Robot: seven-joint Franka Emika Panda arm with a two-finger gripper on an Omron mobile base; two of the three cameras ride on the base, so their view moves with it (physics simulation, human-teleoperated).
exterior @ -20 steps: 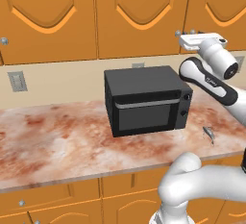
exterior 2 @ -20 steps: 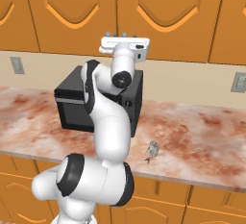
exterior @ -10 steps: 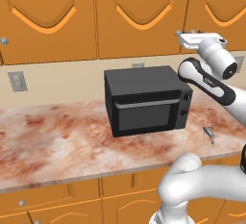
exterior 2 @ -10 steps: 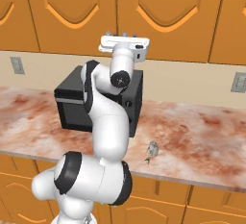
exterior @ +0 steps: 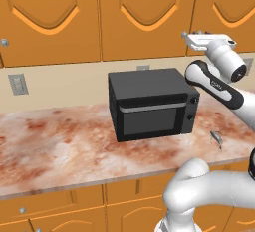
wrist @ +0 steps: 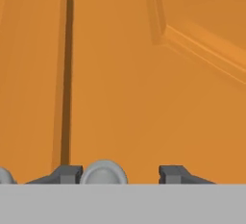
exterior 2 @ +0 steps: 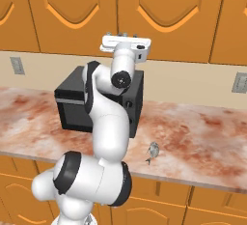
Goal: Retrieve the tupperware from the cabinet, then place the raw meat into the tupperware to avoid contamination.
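Note:
The cabinet point(exterior: 144, 17) of orange-brown arched doors hangs over the counter, its doors closed. My gripper point(wrist: 120, 174) is raised to the lower edge of one door point(wrist: 125, 74), beside the seam between two doors. A round silver knob point(wrist: 103, 172) sits between the fingertips, against the left one, with a gap to the right one, so the gripper is open. The base views show the hand point(exterior: 206, 39) point(exterior 2: 125, 43) pressed up to that door. The raw meat point(exterior: 216, 138) point(exterior 2: 153, 150), a small grey piece, lies on the counter right of the microwave. The tupperware is hidden.
A black microwave point(exterior: 149, 109) point(exterior 2: 72, 105) stands at the back of the marbled red-brown counter point(exterior: 60, 146), right under the raised arm. A wall outlet point(exterior: 17, 84) is set in the backsplash. Drawer fronts point(exterior: 50, 206) run below the counter edge.

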